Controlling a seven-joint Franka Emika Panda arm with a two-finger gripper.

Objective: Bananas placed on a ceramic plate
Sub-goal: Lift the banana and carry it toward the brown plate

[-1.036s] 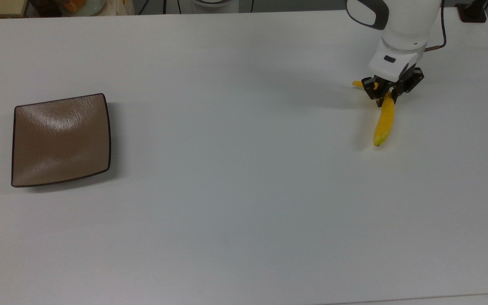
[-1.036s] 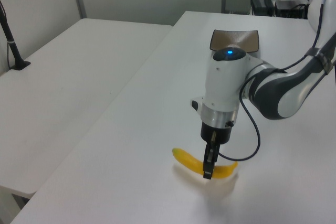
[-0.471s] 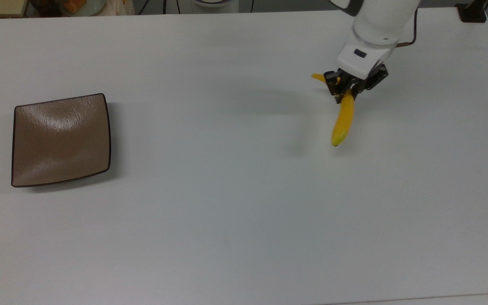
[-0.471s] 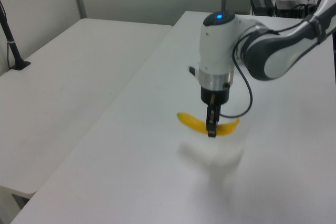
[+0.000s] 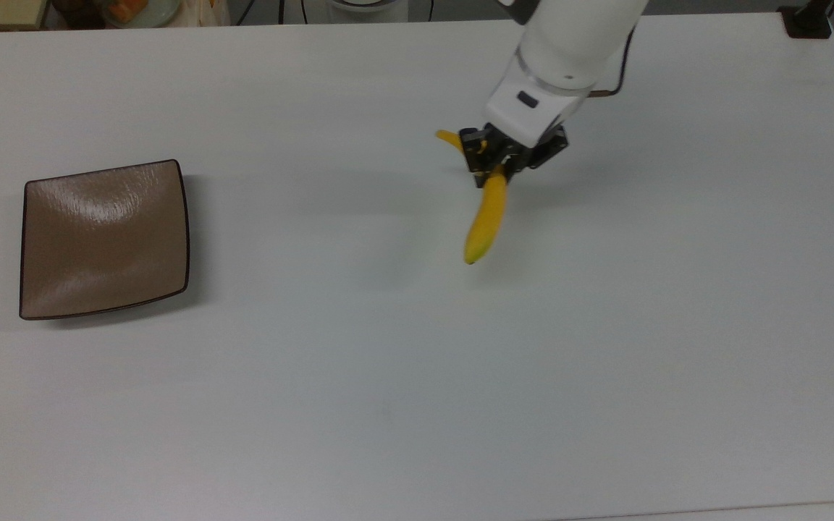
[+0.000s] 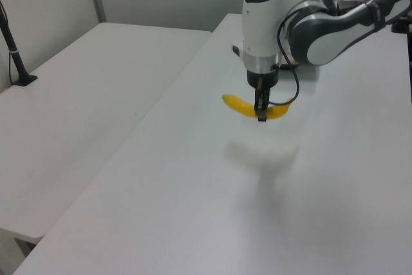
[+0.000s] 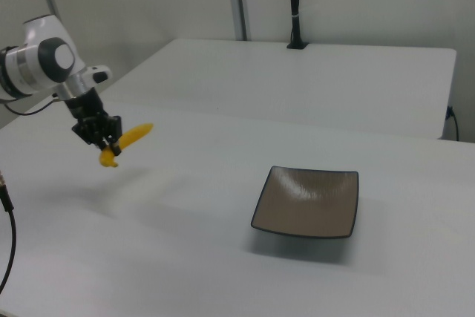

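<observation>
Seen in the top view, reading left to right from the ceramic plate (image 5: 104, 239):

- Ceramic plate: square, glossy tan-brown, thin dark rim. Resting flat on the white table (image 5: 388, 376), toward the top view's left edge. Nothing on it.
- Bare table surface to the top view's right of the plate.
- Banana (image 5: 486, 213): well apart from the plate, to the top view's right of it and slightly higher in the frame. Single, bright yellow, curved, greenish at the lower tip. Short stem end projecting past the pincer on the plate side; long end pointing down the frame.
- Pincer (image 5: 496, 168): clamped on the banana near its stem end, black fingers on either side of the fruit. White arm housing rising behind, to the top view's right.

Left view: banana (image 6: 254, 107) carried clear of the table, soft shadow on the surface beneath. Pincer (image 6: 261, 115) pointing straight down, closed across the fruit's middle.

Right view: plate (image 7: 308, 202) on the table, at the right view's right. Banana (image 7: 125, 141) and pincer (image 7: 110, 141) well to the right view's left of the plate, raised above the table.
</observation>
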